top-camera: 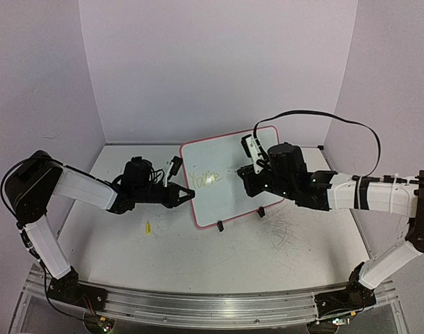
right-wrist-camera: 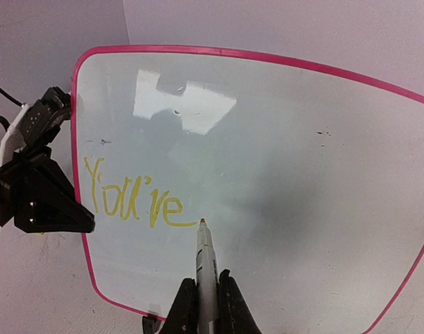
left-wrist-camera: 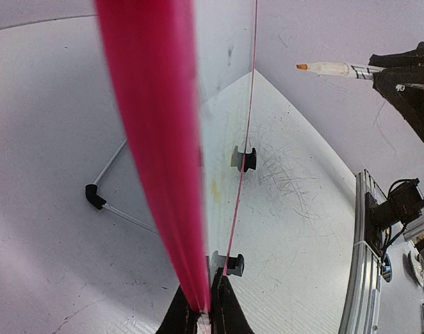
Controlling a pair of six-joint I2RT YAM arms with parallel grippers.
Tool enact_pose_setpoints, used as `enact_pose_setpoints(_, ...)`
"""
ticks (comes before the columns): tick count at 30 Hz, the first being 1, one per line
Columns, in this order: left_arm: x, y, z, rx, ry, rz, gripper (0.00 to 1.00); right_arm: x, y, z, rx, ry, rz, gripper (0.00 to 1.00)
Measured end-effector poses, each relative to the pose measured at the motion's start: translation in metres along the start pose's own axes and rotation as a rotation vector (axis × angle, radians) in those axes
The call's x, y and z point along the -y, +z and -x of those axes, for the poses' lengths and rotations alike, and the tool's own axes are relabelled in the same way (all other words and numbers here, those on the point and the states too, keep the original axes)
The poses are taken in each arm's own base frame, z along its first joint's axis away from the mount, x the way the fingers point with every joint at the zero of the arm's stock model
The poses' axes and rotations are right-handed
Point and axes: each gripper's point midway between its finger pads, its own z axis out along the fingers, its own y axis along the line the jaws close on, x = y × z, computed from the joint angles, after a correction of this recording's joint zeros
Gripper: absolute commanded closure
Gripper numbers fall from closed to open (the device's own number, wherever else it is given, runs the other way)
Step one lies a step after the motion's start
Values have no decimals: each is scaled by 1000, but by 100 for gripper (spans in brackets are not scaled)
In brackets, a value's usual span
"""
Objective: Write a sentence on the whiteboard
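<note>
Two arms at work here, one on each side of the small glossy white whiteboard with its rounded corners and thin pink-red rim. It stands propped at a tilt in the middle of the white table, on a grey wire stand, with little black clips along its bottom edge.

The left claw is pinching the board's left edge. From its own wrist camera, the dark fingertips are pressed onto the pink rim from both sides, and the rim runs straight up out of the grip.

Over on the other side, the right claw is clamped around a slim white marker, with the barrel pointing up at the board's face.

Only one word of the sentence is there: "You're", in thin yellow handwriting, on the left part of the board at about mid-height. The marker's tip sits right at the trailing stroke of the final "e". Whether it is on the surface or just off it, I cannot tell.

Faint grey scribbles mark the table in front of the board's right corner. A tiny yellow scrap lies on the table on the near side of the left claw.
</note>
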Motion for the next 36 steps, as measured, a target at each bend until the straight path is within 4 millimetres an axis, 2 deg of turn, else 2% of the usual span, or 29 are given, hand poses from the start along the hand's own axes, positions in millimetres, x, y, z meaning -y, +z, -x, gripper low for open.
enact_pose_setpoints(8, 0, 0, 0, 0, 1, 0, 100, 0, 2, 5, 21, 4, 4, 100)
enact_pose_setpoints(15, 0, 0, 0, 0, 1, 0, 100, 2, 12, 2, 13, 5, -18, 100)
enact_pose_setpoints(25, 0, 0, 0, 0, 2, 0, 100, 8, 19, 16, 39, 13, -68, 100)
enact_pose_setpoints(36, 0, 0, 0, 0, 2, 0, 100, 12, 26, 10, 22, 19, -92, 100)
